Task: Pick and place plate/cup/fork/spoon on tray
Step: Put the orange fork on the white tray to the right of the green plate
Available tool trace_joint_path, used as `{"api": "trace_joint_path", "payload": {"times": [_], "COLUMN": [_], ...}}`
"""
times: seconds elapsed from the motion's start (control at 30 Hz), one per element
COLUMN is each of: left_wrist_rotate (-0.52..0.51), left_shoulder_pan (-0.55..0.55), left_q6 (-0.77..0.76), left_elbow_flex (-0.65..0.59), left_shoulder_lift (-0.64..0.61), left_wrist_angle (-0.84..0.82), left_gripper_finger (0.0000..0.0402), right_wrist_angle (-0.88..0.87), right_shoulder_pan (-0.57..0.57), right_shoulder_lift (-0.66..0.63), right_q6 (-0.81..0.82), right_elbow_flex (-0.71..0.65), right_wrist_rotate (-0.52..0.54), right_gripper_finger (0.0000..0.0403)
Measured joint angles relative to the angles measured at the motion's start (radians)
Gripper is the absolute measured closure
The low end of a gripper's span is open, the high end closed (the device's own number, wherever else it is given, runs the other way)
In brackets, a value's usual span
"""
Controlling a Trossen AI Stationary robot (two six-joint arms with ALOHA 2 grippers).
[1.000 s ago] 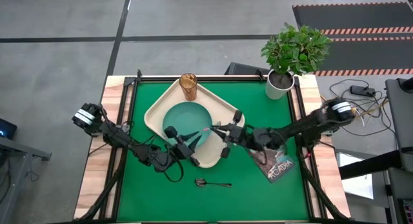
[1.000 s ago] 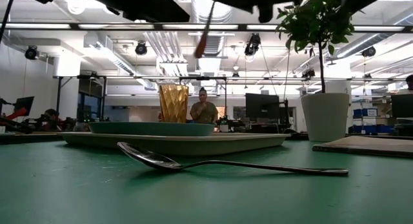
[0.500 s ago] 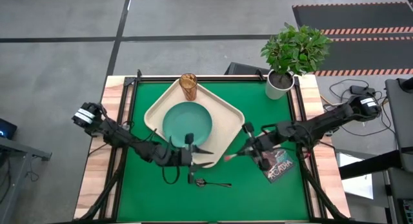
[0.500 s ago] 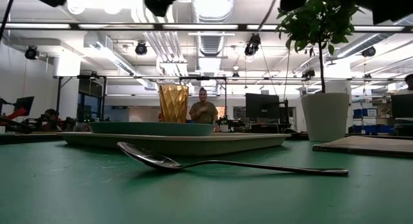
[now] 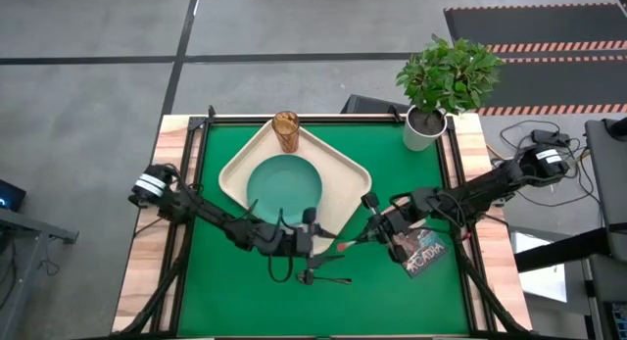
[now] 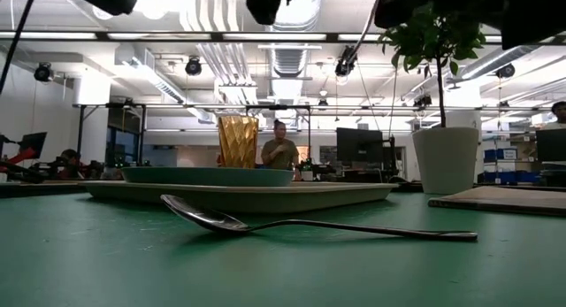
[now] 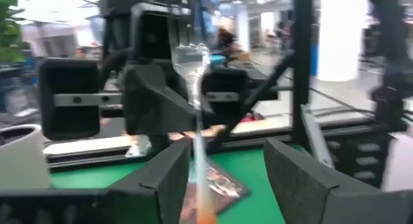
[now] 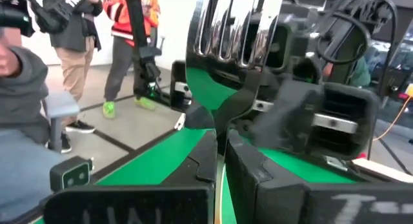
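The teal plate (image 5: 284,183) and the amber cup (image 5: 285,131) sit on the cream tray (image 5: 343,169). The dark spoon (image 5: 328,278) lies on the green mat near the front edge, and also shows in the low view (image 6: 292,223). My right gripper (image 5: 373,225) is shut on the fork (image 5: 351,241) above the mat, right of the tray. My left gripper (image 5: 313,244) is open and faces it. In the left wrist view the fork's orange handle end (image 7: 205,214) points into the gap between my left fingers (image 7: 169,179); I cannot tell whether they touch it. My right gripper pinches the fork's silver neck (image 8: 226,117), just below the tines (image 8: 229,30), between its two fingers. The fingers come from the table's right side. The fork is lifted clear of the mat, and its orange handle end (image 5: 343,245) slants toward my left gripper.
A white pot with a green plant (image 5: 423,127) stands at the far right corner. A picture-covered book (image 5: 421,250) lies under my right arm. People stand in the room beyond the table.
My right gripper has carried the fork from over the tray toward the table's right and near edges. It has turned the fork about, so the handle now points left. My left gripper has left the plate's near rim and gone right and nearer, toward the fork's handle, above the spoon.
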Motion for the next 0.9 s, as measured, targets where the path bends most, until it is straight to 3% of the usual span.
{"api": "trace_joint_path", "payload": {"times": [0.27,0.6,0.9], "left_wrist_rotate": [-0.034,0.054,0.05], "left_shoulder_pan": [0.036,0.067,0.067], "left_q6": [-0.14,-0.177,-0.178], "left_elbow_flex": [0.04,0.131,0.125], "left_shoulder_lift": [0.058,0.168,0.163], "left_wrist_angle": [0.002,0.001,-0.007], "left_gripper_finger": [0.019,0.019,0.0241], "right_wrist_angle": [-0.08,-0.094,-0.097], "right_shoulder_pan": [0.0,0.0,0.0], "right_shoulder_lift": [-0.011,-0.012,-0.014], "right_q6": [-0.01,-0.027,-0.029], "right_elbow_flex": [0.005,0.005,0.005], "right_wrist_rotate": [-0.001,-0.001,-0.001], "right_gripper_finger": [0.0394,0.0394,0.0394]}}
